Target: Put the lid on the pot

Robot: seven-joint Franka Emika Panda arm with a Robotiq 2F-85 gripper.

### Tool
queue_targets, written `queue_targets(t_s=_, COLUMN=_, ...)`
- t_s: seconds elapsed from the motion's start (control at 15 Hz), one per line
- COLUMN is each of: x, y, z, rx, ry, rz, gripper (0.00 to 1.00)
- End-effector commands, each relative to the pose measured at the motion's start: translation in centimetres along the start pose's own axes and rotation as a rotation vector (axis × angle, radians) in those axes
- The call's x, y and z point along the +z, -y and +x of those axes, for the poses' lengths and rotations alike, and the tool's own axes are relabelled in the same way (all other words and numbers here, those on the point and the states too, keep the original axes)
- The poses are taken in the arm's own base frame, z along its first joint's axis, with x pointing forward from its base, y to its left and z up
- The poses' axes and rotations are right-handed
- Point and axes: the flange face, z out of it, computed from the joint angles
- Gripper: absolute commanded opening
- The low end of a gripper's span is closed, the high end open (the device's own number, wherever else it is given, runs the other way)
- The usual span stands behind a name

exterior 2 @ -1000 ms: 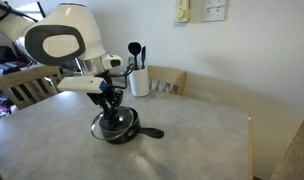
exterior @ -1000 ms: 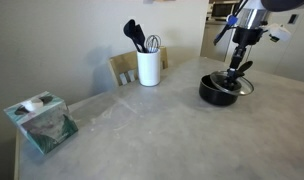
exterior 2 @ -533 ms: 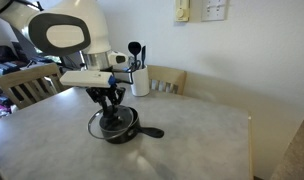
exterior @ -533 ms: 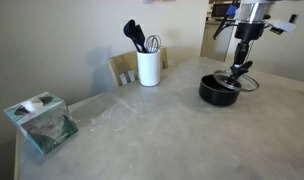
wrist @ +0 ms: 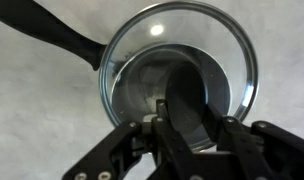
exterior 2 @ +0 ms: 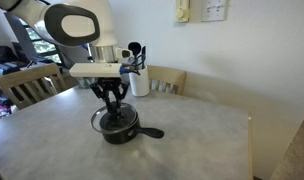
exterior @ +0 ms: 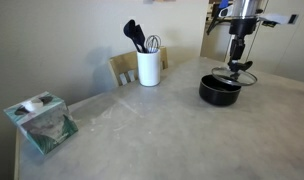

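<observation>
A round, clear glass lid (wrist: 182,35) with a thin, shiny metal rim hangs just above a small, shallow, round black pot (exterior: 216,92), which stands on a mottled grey, stone-look table (exterior: 142,130). In the wrist view the pot's dark inside shows through the glass, and its 1 long, straight black handle (wrist: 52,35) runs off toward 10 o'clock. The gripper (wrist: 187,118) reaches in from 6 o'clock, its 2 black fingers (wrist: 207,125) pinched on the lid's centre and gripping the knob.
</observation>
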Motion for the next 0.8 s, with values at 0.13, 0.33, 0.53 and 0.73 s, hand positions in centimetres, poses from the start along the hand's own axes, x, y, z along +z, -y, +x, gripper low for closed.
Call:
queue_targets(t_s=0.13, x=1.3, y=-0.2, z=3.0, rx=-0.087, ry=0.029, rz=-0.011, gripper=0.13)
queue_targets(t_s=0.33, x=1.9, y=0.4, z=4.2, rx=-0.114, ry=0.038, rz=-0.013, gripper=0.13)
queue_targets(t_s=0.53, x=2.1, y=1.1, z=5.1, rx=-0.139, ry=0.045, rz=-0.020, gripper=0.13)
queue_targets(t_s=0.73, x=2.3, y=1.5, z=5.5, rx=-0.156, ry=0.052, rz=-0.025, gripper=0.13)
